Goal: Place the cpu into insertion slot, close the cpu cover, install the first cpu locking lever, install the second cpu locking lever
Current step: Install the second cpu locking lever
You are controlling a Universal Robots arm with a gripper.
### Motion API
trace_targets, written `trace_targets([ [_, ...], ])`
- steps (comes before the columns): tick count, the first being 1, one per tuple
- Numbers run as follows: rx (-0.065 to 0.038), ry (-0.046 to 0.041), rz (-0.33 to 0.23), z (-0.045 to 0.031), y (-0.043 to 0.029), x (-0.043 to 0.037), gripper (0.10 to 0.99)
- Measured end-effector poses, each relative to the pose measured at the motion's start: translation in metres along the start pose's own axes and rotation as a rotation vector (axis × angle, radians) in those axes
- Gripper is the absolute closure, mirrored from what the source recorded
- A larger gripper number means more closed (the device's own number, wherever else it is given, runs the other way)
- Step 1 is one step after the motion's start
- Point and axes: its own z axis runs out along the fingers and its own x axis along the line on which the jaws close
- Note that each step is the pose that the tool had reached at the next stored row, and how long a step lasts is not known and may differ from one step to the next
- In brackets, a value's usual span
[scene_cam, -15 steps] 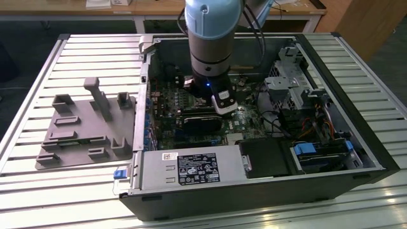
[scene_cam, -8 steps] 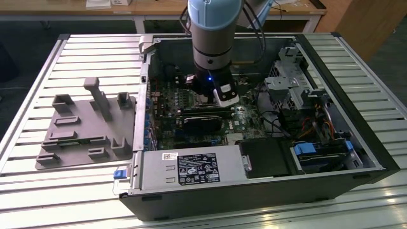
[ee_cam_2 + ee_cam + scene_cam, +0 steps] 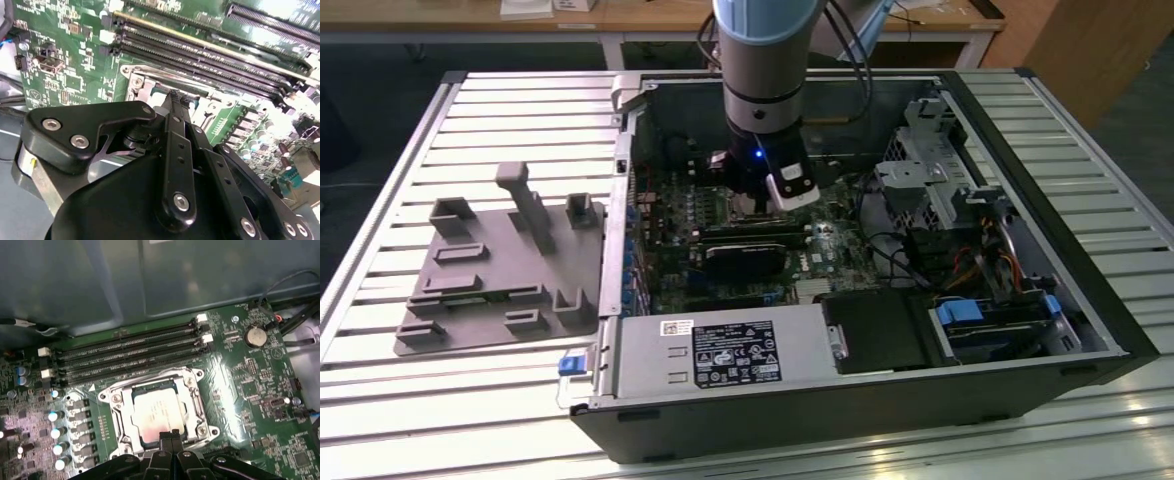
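Our gripper (image 3: 171,436) has its two black fingers (image 3: 175,107) clenched together, tip against tip, with nothing between them. In the first wrist view the tips sit at the 6 o'clock edge of the insertion slot (image 3: 118,401), touching or almost touching the metal frame there; we cannot tell which. The cpu (image 3: 155,415) already lies inside the slot, and the cpu cover (image 3: 192,405) appears to lie flat around it. Which locking lever is latched, we cannot tell.

We judge that the main risk is a sideways slip: the tips are narrow and the frame is smooth, so a push that is a little off could slide onto the green motherboard (image 3: 260,385) or toward the row of small capacitors (image 3: 57,432) at 9 o'clock of the slot.

The cpu top is a dull silver-grey square. The cover is thin stamped steel, shiny, with a cut-out middle. The memory slots (image 3: 130,352) at 12 o'clock are long, black and ribbed. In the exterior view the arm (image 3: 767,90) reaches down into the open computer case (image 3: 1067,300).
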Motion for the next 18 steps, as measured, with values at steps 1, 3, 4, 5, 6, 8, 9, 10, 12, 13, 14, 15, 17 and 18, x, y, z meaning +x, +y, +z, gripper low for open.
trace_targets([
  [1,0.002,-0.0003,-0.001,0.0003,0.0014,0.0004,0.984],
  [3,0.007,-0.0012,-0.003,0.0011,0.0043,0.0012,0.984],
  [4,0.010,-0.0017,-0.005,0.0014,0.0058,0.0016,0.984],
  [5,0.012,-0.0021,-0.006,0.0018,0.0072,0.0019,0.984],
  [6,0.014,-0.0025,-0.007,0.0022,0.0087,0.0023,0.984],
  [8,0.019,-0.0033,-0.009,0.0030,0.0117,0.0031,0.984],
  [9,0.021,-0.0035,-0.010,0.0032,0.0131,0.0035,0.984],
  [10,0.022,-0.0037,-0.011,0.0035,0.0143,0.0038,0.984],
  [12,0.022,-0.0037,-0.012,0.0036,0.0152,0.0040,0.984],
  [13,0.023,-0.0037,-0.012,0.0036,0.0152,0.0040,0.984],
  [14,0.022,-0.0037,-0.012,0.0036,0.0152,0.0040,0.984],
  [15,0.022,-0.0037,-0.012,0.0036,0.0153,0.0041,0.984],
  [17,0.022,-0.0037,-0.012,0.0036,0.0153,0.0041,0.984],
  [18,0.022,-0.0037,-0.012,0.0036,0.0153,0.0041,0.984],
])
